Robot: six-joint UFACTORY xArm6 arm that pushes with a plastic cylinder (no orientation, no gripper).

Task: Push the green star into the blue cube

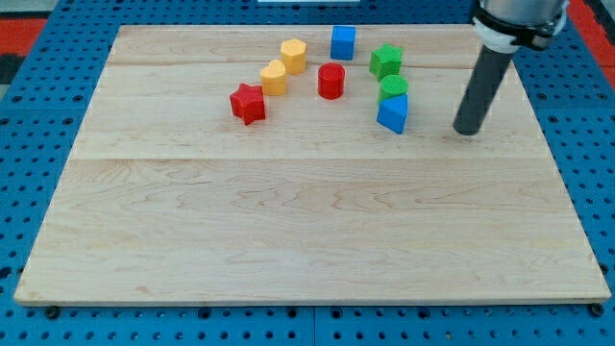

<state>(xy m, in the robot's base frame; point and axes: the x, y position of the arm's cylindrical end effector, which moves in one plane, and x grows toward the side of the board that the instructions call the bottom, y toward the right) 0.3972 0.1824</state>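
Observation:
The green star [385, 61] lies near the view's top, right of centre. The blue cube [343, 42] stands up and to the left of it, a short gap apart. My tip [467, 131] rests on the board to the right of the blocks, below and right of the green star, touching none of them. The nearest block to my tip is a blue wedge-like block [392, 113] to its left.
A green cylinder [393, 87] sits between the green star and the blue wedge-like block. A red cylinder [332, 81], two yellow blocks [293, 55] [274, 77] and a red star [248, 103] lie further left. The wooden board [307, 221] has blue flooring around it.

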